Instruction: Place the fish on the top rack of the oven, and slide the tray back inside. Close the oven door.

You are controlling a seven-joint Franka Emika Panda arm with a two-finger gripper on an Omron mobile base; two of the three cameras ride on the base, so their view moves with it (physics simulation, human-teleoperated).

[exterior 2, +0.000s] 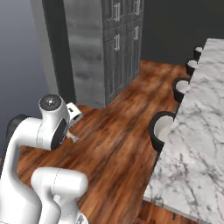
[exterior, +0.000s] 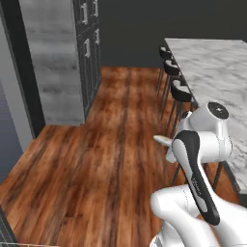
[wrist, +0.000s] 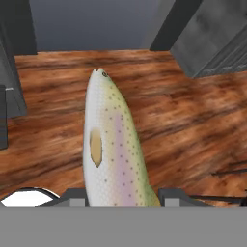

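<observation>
Item: fish. Whole, pale and speckled, with a pink stripe along the flank and one yellowish fin. In the hand view it rises from between the finger tips at the bottom and points away over the floor, head end far. Location: carried in the air above the wooden floor, not resting on anything.

Holder: gripper. Its jaws stand at either side of the fish's middle, closed about as far as the body allows; the contact itself is cut off at the picture's bottom edge.

Handling, as judged: soft-bodied, likely slippery, moderate weight. Held near mid-body, the free ends may sag or swing on a quick turn. This hold is steadier than one on the narrow tail, which could slip through.

Carrier: white arm, folded close over the base.

Surroundings: tall grey cabinet far left; marble counter along the right with dark stools tucked beside it; dark wall beyond.

Status, as judged: transport step. Rack placement, tray slide and door closing not yet done.
</observation>
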